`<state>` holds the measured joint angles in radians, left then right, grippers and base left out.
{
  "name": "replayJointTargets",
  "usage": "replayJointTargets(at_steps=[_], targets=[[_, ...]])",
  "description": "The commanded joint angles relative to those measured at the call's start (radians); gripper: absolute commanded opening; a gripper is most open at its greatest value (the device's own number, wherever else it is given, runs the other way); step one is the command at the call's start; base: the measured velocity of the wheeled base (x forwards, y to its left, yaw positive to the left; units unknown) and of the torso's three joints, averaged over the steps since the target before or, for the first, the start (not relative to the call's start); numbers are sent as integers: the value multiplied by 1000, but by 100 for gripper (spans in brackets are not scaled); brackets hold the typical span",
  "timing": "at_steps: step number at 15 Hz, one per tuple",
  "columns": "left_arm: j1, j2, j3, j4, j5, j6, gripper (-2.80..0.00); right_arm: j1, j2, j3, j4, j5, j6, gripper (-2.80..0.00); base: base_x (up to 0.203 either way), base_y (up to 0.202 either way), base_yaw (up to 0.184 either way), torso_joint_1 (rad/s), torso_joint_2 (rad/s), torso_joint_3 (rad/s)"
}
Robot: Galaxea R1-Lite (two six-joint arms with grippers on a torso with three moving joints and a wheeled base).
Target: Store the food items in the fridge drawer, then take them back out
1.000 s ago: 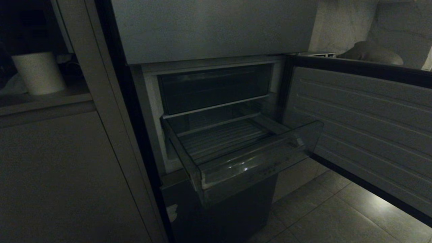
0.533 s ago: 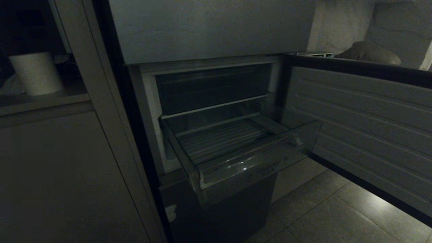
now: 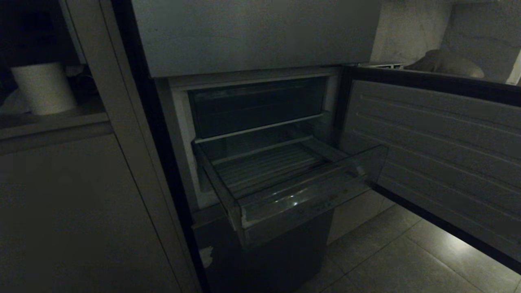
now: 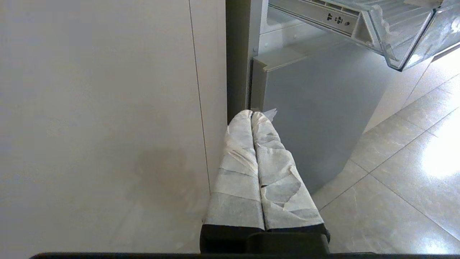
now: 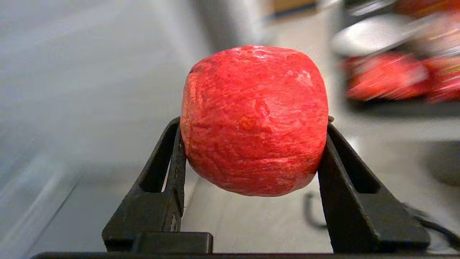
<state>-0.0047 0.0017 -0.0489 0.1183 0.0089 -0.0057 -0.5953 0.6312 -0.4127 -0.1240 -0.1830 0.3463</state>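
I have the right tool [image 5: 251, 151] clamped on a red, lumpy food piece [image 5: 254, 120], one finger [image 5: 172, 169] pressed on each flank and the piece riding clear of anything beneath it. That arm is outside the head view, so I can't place it against the fridge; behind the piece its wrist view is smeared, with more red shapes [image 5: 391, 73] on what may be a bench, though I can't make out what they are.

The drawer [image 3: 301, 199] stands pulled out of the open fridge, its clear front toward me and its ribbed floor bare as far as the dim head view lets me tell. The fridge door [image 3: 435, 138] is swung wide on the right, and the darker compartment [image 3: 256, 106] sits just above the drawer. The left tool [image 4: 252, 118] is clenched on nothing and parked low, near the left bottom corner of the fridge beside the cabinet panel [image 4: 107, 108], below the drawer's corner.

I read this as the storing half, on the carry of a piece to the drawer. Next I need to bring the right tool in over the drawer's near lip, staying under the compartment above and clear of the door, lower the piece onto the ribs, then let go.
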Motion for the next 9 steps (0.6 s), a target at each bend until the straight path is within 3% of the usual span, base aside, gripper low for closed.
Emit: replayJointTargets(at_steps=[1,3,4,6,9], targets=[[0,0,0,0,0,0,-280,-315,236,-28,-118,148,-15,-280,0,0,0,0,0,0],[0,0,0,0,0,0,-280,-502,392,-67,-206,285,-34,-280,0,0,0,0,0,0],[0,0,0,1,0,0,-280,-543,455,-77,-270,322,-43,-280,0,0,0,0,0,0],[0,1,0,0,0,0,-280,-583,557,-84,-420,356,-76,-280,0,0,0,0,0,0],[0,1,0,1,0,0,-280,-609,694,-107,-514,336,-103,-280,0,0,0,0,0,0]])
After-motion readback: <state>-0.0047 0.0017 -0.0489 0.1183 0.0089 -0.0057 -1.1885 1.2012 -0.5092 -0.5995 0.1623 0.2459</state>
